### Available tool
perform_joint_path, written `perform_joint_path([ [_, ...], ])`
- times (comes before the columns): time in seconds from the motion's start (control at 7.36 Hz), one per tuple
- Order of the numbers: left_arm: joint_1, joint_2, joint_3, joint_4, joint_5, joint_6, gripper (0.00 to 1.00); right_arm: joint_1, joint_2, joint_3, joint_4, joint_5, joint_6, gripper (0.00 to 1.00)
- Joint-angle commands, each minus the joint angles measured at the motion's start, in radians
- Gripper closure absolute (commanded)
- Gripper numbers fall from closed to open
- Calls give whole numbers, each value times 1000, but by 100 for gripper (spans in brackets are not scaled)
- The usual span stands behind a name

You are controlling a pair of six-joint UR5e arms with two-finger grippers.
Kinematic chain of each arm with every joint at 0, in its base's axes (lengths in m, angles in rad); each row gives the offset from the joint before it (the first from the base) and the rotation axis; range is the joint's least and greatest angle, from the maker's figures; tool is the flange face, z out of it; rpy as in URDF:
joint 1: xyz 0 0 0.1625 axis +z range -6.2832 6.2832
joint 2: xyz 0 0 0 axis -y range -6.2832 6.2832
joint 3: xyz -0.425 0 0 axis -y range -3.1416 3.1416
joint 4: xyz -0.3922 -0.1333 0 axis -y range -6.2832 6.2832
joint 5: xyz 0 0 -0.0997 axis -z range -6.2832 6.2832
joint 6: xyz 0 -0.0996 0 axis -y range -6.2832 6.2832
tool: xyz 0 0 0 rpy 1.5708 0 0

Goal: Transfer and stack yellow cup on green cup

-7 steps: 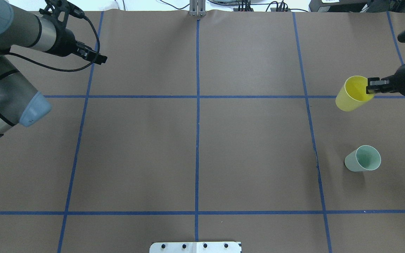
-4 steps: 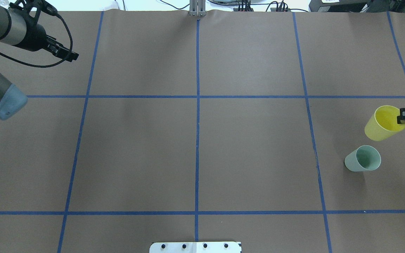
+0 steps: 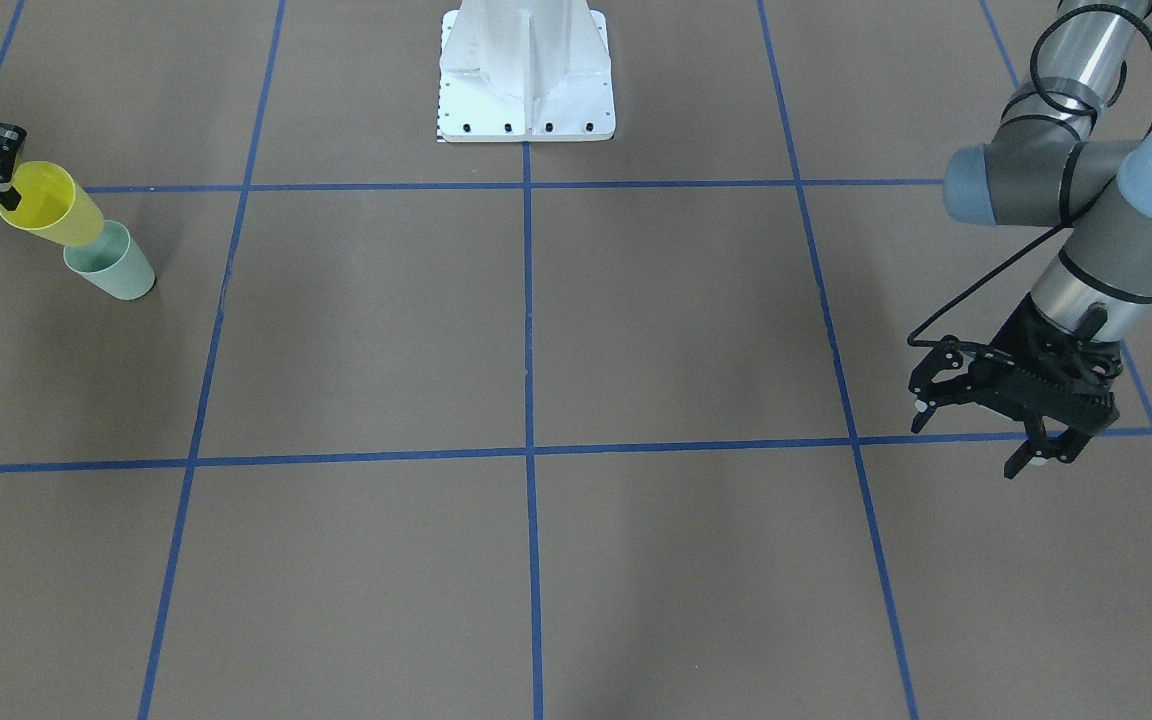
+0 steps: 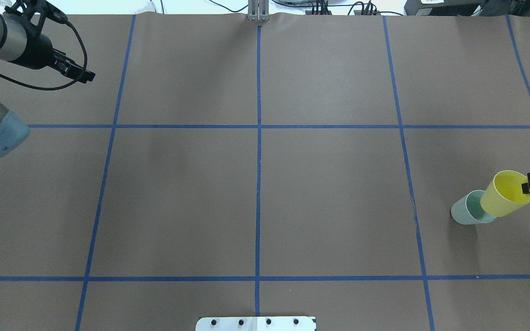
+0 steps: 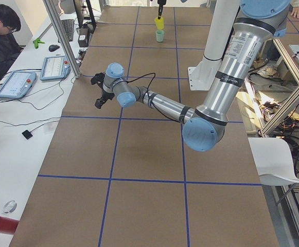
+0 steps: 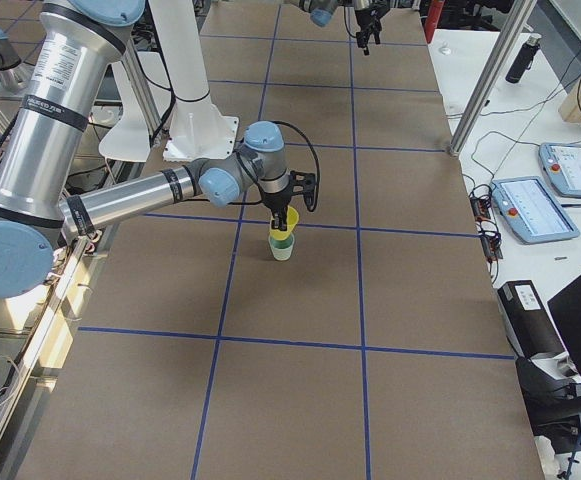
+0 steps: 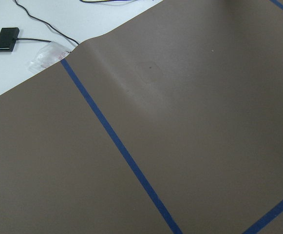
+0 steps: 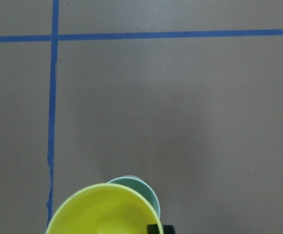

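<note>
My right gripper (image 4: 529,187) is shut on the rim of the yellow cup (image 4: 504,195) and holds it tilted in the air, its base overlapping the mouth of the green cup (image 4: 466,212). The green cup stands upright on the brown table. In the front view the yellow cup (image 3: 46,205) hangs just above and beside the green cup (image 3: 118,265). The right wrist view shows the yellow cup (image 8: 102,209) with the green cup's rim (image 8: 143,189) behind it. My left gripper (image 3: 976,435) is open and empty, far away at the table's other side.
Blue tape lines divide the brown table into squares. The white robot base plate (image 3: 526,80) sits at the robot's edge. An operator (image 5: 0,31) sits at a side desk with tablets (image 5: 15,82).
My right gripper carried the yellow cup toward the robot's side, from well beyond the green cup to over it. My left arm drew back to the left.
</note>
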Motion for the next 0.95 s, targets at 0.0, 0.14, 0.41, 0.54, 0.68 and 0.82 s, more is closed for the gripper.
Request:
perform_joint_path([
  [0.0, 0, 2, 15, -4, 1, 12, 1, -23, 21, -36, 2, 0, -1, 100],
  [0.14, 0, 2, 15, -4, 1, 12, 1, -23, 23, -45, 2, 0, -3, 100],
  [0.41, 0, 2, 15, -4, 1, 12, 1, -23, 26, -51, 2, -1, -9, 100],
  [0.54, 0, 4, 15, -4, 1, 12, 1, -23, 28, -59, 2, 0, -11, 100],
  [0.68, -2, 4, 15, -7, 1, 12, 1, -23, 32, -67, 8, 0, -11, 100],
  [0.82, -2, 4, 15, -7, 1, 12, 1, -23, 50, -74, 8, 0, -11, 100],
])
